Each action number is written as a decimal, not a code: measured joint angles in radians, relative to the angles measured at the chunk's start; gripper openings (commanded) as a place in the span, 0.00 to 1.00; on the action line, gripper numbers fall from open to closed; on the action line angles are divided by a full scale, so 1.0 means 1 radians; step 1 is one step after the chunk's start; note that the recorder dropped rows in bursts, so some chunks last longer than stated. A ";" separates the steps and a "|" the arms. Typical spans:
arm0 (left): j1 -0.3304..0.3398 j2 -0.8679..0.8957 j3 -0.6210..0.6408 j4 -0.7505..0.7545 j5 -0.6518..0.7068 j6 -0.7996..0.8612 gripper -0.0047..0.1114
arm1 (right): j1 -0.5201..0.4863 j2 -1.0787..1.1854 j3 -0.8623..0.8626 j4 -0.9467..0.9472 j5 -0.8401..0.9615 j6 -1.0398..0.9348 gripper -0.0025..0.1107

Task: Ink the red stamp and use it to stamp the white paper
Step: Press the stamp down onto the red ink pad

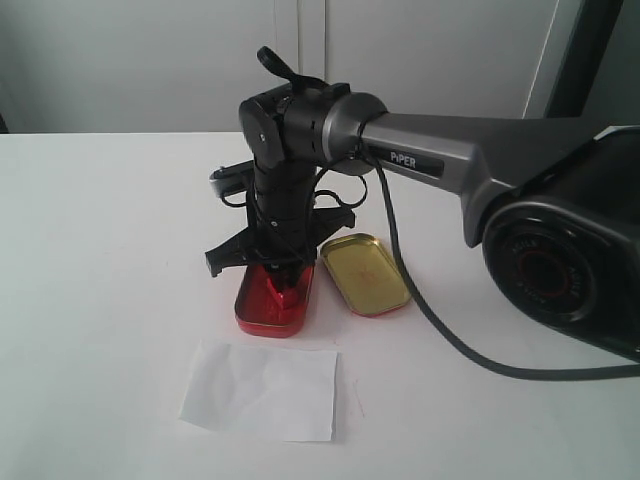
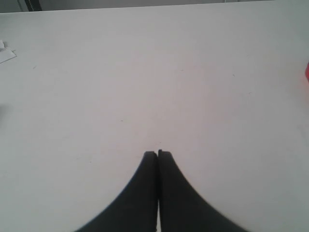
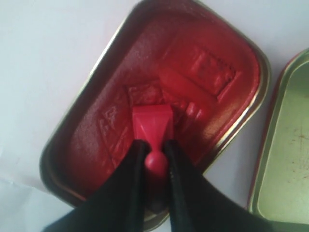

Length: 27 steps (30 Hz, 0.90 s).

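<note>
Red stamp point(image 3: 152, 126): base down on the red pad point(image 3: 159, 53) inside the open ink tin point(image 3: 263, 72), knob pinched between the jaws of the right gripper point(image 3: 154, 145). Judged light, stiff and hard, being a small plastic block. Probably slick at the rounded knob, so apt to twist or slip if pressed off-centre. Best taken low on the knob, just above the square base, squeezed from two opposite sides as here. Inked face better kept off everything but the paper

Just beside the tin, gold-lined lid point(image 3: 285, 159), hollow side up. Farther out, white paper point(image 1: 262, 392) flat on the table point(image 1: 90, 250), near the tin yet apart from it. Thin and faintly wrinkled, so likely to lift with a sticky stamp

Right wrist view: grip and stamp-on-pad contact shown close, plus square dents point(image 3: 215, 72) in the pad, but only a bit of the paper. Exterior view: paper, tin and lid laid out together, stamp largely hidden under the gripper. Left wrist view: only the left gripper point(image 2: 158, 154), jaws together on nothing, over bare table, a white paper-like piece at the upper left edge, and a red sliver point(image 2: 307, 72) at the frame edge, too little to name
</note>
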 measured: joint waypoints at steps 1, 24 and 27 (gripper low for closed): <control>0.000 0.000 0.000 0.000 0.000 0.000 0.04 | 0.000 -0.001 0.000 0.000 -0.003 0.000 0.02; 0.000 0.000 0.000 0.000 0.000 0.000 0.04 | 0.000 -0.024 -0.012 -0.006 -0.013 0.004 0.02; 0.000 0.000 0.000 0.000 0.000 0.000 0.04 | 0.000 -0.025 -0.012 -0.006 -0.012 0.006 0.02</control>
